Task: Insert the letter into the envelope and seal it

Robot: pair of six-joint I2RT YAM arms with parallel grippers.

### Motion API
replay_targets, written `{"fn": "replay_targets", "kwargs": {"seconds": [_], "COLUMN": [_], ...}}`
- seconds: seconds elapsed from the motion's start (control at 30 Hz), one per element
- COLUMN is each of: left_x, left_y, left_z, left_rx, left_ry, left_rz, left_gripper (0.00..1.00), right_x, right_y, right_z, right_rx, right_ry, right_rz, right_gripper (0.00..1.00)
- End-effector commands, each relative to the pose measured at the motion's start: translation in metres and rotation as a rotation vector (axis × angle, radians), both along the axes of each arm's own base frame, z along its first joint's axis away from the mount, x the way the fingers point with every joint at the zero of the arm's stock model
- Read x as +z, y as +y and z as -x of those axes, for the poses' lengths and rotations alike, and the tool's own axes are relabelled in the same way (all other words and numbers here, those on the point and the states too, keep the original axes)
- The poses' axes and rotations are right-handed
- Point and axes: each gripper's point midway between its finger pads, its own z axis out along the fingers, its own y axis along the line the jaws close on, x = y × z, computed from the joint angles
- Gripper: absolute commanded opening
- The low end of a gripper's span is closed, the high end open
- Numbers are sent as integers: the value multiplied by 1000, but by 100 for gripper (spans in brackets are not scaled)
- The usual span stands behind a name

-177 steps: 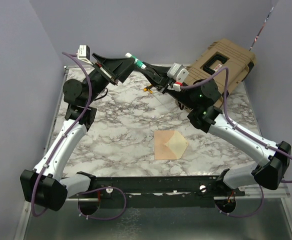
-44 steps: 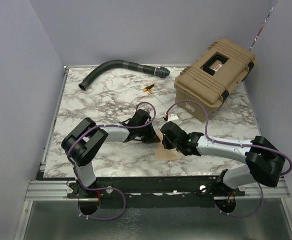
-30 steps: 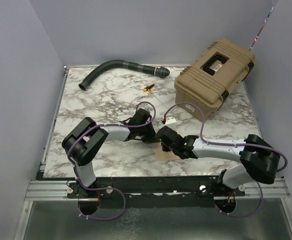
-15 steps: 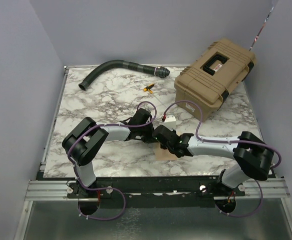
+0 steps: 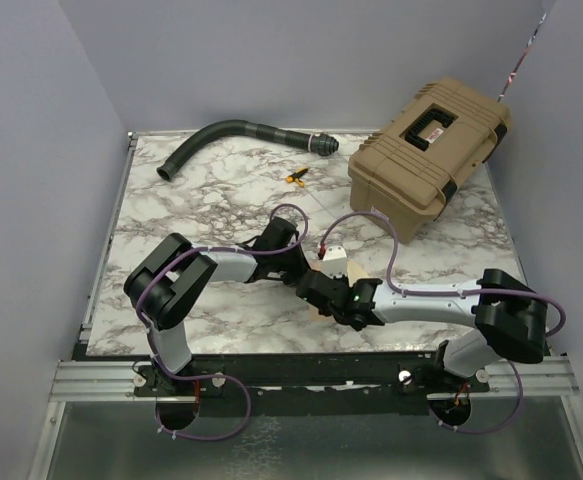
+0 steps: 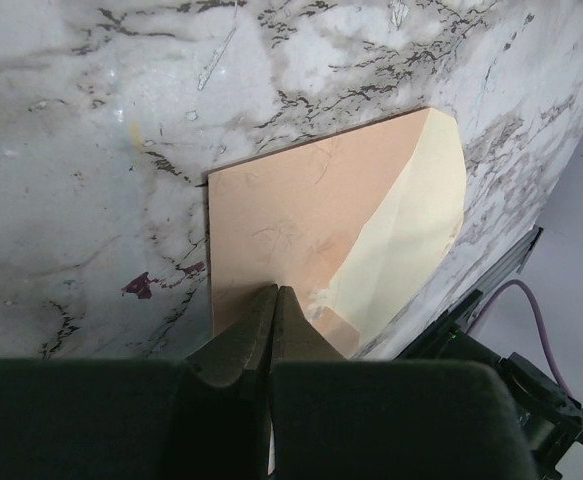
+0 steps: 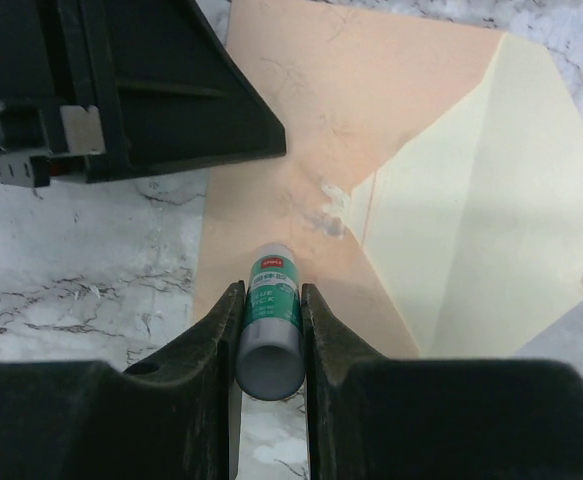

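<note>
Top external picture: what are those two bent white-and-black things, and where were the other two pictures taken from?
They are two robot arms, seen by a camera above and behind them. The other two pictures come from a camera on each wrist, looking past its claw. On the white marble-patterned table lie a curved black hose, a tan plastic case, a small yellow object and a peach paper envelope with its cream triangular flap open. The left claw is shut, its tips on the envelope. The right claw grips a green-labelled glue stick over it.
</note>
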Motion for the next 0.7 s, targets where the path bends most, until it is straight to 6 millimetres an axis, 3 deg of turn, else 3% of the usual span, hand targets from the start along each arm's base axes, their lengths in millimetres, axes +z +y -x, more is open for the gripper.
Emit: {"fn": "replay_targets", "kwargs": {"seconds": [0.0,0.3,0.5,0.67], "left_x": [-64,-64,-60,-60], "left_y": [55,57,54,53], "left_z": [32,35,35,34], "left_rx": [36,27,26,28], "left_ry": [141,141,146,147], "left_rz": [-250,-248,-230,-229], "left_gripper": [0,0,0,0], "right_x": [-20,-26,-25,-28], "right_y": [-39,-46,-40,-33], "right_z": [20,-9,-30,-32], "right_rx": [-46,-124,-135,-112], "right_ry": [71,60,41,52], "right_rz": [117,125,118,107], "right_gripper": [0,0,1,0]}}
